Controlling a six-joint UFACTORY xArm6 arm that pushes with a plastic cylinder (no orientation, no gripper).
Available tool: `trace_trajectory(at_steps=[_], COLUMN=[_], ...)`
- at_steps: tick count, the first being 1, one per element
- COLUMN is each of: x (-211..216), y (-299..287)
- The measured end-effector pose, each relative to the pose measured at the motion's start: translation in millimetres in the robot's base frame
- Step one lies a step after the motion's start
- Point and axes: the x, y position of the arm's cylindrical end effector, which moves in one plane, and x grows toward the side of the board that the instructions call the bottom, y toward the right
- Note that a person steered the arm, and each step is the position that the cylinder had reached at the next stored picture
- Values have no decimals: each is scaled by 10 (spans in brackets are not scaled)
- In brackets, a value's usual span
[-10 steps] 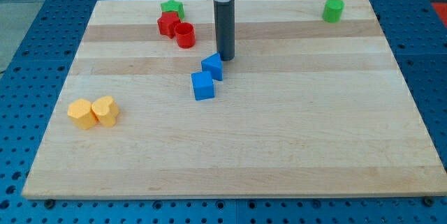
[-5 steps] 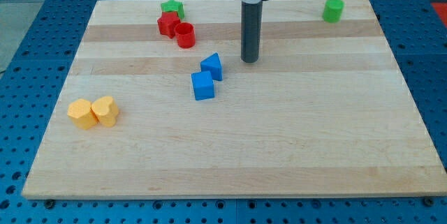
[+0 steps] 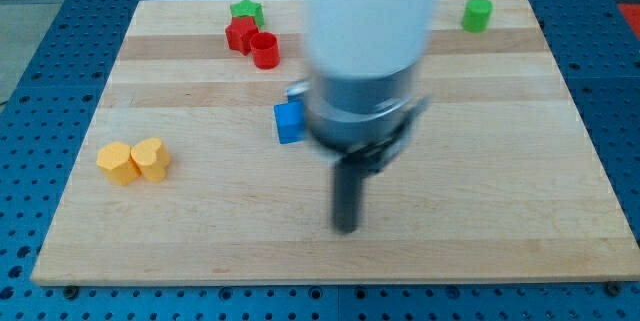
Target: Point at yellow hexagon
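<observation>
up at the view's top left a green star block (image 3: 245, 9), a red star block (image 3: 239, 33) and a red cylinder block (image 3: 265, 50) sit bunched; a green cylinder block (image 3: 478, 14) stands alone top right. my blurred arm body (image 3: 365, 51) covers most of one blue block (image 3: 294, 92); the blue cube (image 3: 289, 122) peeks out beside it. rod upright, my tip (image 3: 346, 227) on the wooden board (image 3: 500, 161) near the view's bottom centre, touching nothing, no jaws to speak of. yellow hexagon block (image 3: 116, 163) lies far left, touching a yellow heart-like block (image 3: 151, 158), well apart from my tip; its facing i can't tell.
</observation>
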Motion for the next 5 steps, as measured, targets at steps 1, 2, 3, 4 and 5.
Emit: trace_trajectory(at_steps=[1,2,3,4,5], x=[221,216,153,-451,-827], y=[-1190,-2459,-2715,-2705,-2494])
